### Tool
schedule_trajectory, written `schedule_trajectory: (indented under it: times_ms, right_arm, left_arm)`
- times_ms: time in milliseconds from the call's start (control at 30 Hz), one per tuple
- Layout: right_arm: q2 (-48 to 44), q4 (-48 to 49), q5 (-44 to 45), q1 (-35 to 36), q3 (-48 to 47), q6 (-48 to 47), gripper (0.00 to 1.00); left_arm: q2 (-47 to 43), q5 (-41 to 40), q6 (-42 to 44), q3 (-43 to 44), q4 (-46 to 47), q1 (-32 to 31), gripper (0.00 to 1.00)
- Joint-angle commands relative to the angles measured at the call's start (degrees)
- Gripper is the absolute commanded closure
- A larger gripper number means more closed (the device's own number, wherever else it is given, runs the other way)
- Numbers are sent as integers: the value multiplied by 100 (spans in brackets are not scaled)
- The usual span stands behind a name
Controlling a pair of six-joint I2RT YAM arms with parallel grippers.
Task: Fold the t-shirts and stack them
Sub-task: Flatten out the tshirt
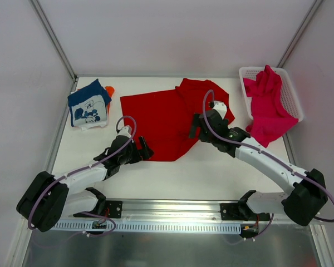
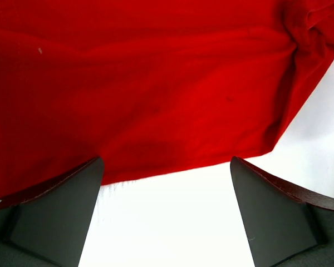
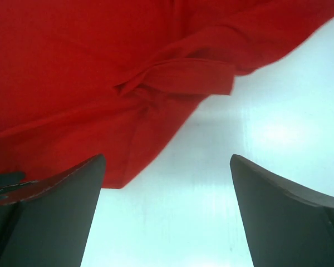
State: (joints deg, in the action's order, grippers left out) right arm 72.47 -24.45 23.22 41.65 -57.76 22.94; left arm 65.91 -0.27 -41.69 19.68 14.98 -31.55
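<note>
Red shirt [image 1: 161,119]: lies spread on the table [image 1: 189,172], mostly flat. Its right part is doubled over and creased (my right wrist view shows a bunched fold there). The near hem runs fairly straight.

Left pincer [image 1: 143,150]: sits low at the red shirt's near left corner. The jaws stand wide apart and I have hold of nothing. In my wrist view the hem crosses just beyond my fingertips [image 2: 72,189], with bare table in the gap. Whether the tips touch cloth, I cannot tell.

Right pincer [image 1: 196,127]: sits at the red shirt's right side, by the doubled-over part. The jaws are likewise spread wide, and nothing is held. In my wrist view a corner of cloth comes down beside one finger [image 3: 61,200], and white table fills the rest of the gap.

Other shirts, placed from the red shirt:
- Navy shirt [image 1: 89,105]: folded, white cartoon print up, lying to the left and apart from it.
- Orange shirt [image 1: 109,90]: beneath the navy shirt, only an edge showing on the side toward the red shirt.
- Pink shirt [image 1: 270,105]: to the right, crumpled in the basket [image 1: 294,94], its lower part spilling over the near rim onto the table. It is near the red shirt but a strip of table shows between them.
</note>
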Motion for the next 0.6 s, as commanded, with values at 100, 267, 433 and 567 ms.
schedule_trajectory:
  times_ms: [100, 267, 433, 567]
  right_arm:
    - [30, -132, 368, -139, 571, 18, 0]
    - [575, 1090, -651, -938, 1134, -26, 4]
    - [1136, 1618, -1065, -1589, 1092, -316, 12]
    - [1410, 1645, -1250, -1870, 758, -562, 13]
  left_arm:
    - [-429, -183, 126, 168, -513, -44, 1]
    - [-693, -245, 161, 150, -785, -44, 1]
    - [-992, -359, 223, 62, -971, -44, 1]
    - [-1106, -430, 241, 9, -1032, -44, 1]
